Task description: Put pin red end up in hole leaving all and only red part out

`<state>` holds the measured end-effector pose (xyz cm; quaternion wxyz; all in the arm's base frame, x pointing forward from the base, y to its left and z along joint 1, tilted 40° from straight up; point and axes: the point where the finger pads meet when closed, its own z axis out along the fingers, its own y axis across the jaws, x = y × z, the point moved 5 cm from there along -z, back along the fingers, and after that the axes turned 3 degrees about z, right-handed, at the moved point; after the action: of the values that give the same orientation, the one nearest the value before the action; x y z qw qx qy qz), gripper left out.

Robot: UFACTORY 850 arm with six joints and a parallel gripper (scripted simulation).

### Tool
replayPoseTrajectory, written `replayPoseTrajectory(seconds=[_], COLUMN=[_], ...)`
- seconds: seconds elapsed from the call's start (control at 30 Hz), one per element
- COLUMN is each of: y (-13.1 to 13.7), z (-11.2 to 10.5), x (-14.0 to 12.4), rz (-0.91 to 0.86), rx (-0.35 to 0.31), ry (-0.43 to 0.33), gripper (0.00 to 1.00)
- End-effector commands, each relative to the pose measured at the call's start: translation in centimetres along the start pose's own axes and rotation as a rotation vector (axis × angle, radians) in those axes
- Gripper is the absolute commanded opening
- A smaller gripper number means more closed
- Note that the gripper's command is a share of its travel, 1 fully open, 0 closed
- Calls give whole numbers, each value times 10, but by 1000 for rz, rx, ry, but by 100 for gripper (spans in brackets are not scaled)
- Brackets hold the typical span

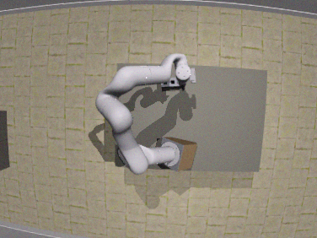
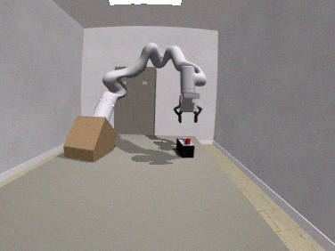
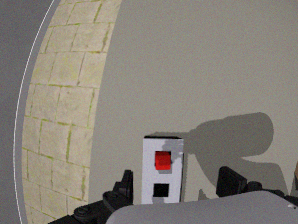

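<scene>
The block (image 2: 185,148) is dark with a white top and stands on the grey mat. The pin's red end (image 2: 188,141) sticks up out of one of its holes. In the wrist view the block (image 3: 162,169) shows the red pin end (image 3: 162,160) in one hole and an empty dark hole (image 3: 161,191) nearer to me. My gripper (image 2: 187,117) hangs open and empty well above the block. Its dark fingers show at both sides of the block in the wrist view (image 3: 174,192). In the overhead view the wrist (image 1: 179,78) hides part of the block.
A brown box-shaped base (image 2: 89,138) carries the arm at the mat's bottom edge in the overhead view (image 1: 182,154). Grey walls close the room, and a dark door (image 2: 134,100) is behind the arm. Yellow tiled floor (image 1: 51,63) surrounds the mat.
</scene>
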<state>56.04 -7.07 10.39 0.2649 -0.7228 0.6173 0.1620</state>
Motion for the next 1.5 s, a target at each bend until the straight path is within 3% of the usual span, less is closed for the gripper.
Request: replayPoseTrajectory(seconds=[0.0, 0.17, 0.2, 0.73, 0.77, 1.3, 1.33, 1.47], y=[-1, -1, -6, -7, -6, -6, -6, -6], z=[-1, -1, 69, 74, 114, 114, 114, 114], x=[0, 0, -4, -4, -8, -8, -8, -8], rz=[0, 0, 11, 11, 11, 11, 11, 11], rx=[2, 2, -41, -41, -40, -40, -40, -40], ry=[1, 1, -84, -84, -82, -82, -82, -82], gripper=[100, 100, 100, 100, 100, 100, 0, 0])
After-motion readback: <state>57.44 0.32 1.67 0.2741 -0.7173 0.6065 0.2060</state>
